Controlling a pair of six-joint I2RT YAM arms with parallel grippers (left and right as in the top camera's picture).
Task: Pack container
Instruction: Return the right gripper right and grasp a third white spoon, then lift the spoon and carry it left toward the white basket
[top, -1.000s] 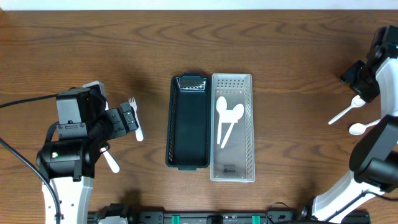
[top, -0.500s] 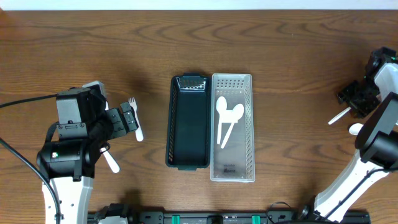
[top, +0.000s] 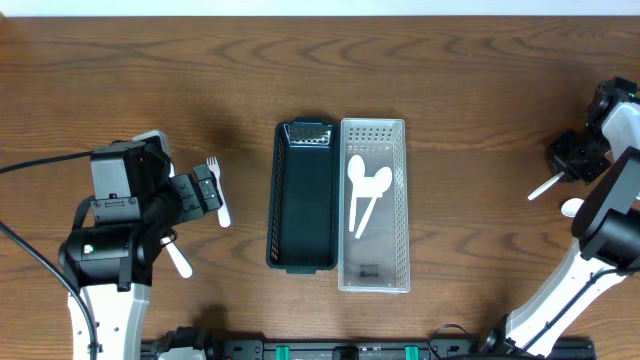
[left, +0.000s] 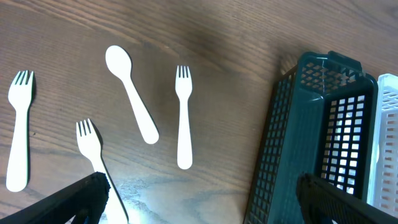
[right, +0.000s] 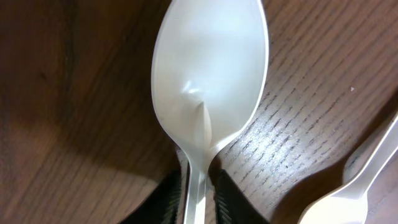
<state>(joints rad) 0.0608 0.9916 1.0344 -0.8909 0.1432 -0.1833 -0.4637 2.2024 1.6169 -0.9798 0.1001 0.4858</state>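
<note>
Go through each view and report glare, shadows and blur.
Overhead: sharp, evenly lit, a soft shadow on the brown wooden table left of the dark green mesh basket. Left wrist: a pale glare patch on the wood at bottom centre; left claw dark, blurred at the corners. Right wrist: the white plastic spoon fills the frame, slightly soft, deep shadow to its left.

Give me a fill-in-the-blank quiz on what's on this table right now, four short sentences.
The white basket holds ___ spoons.
The dark green basket beside it is ___.
In the left wrist view, ___ forks lie on the table near a lone spoon.
The right gripper grips the ___ of a white spoon.
Missing words: two; empty; three; handle.
</note>
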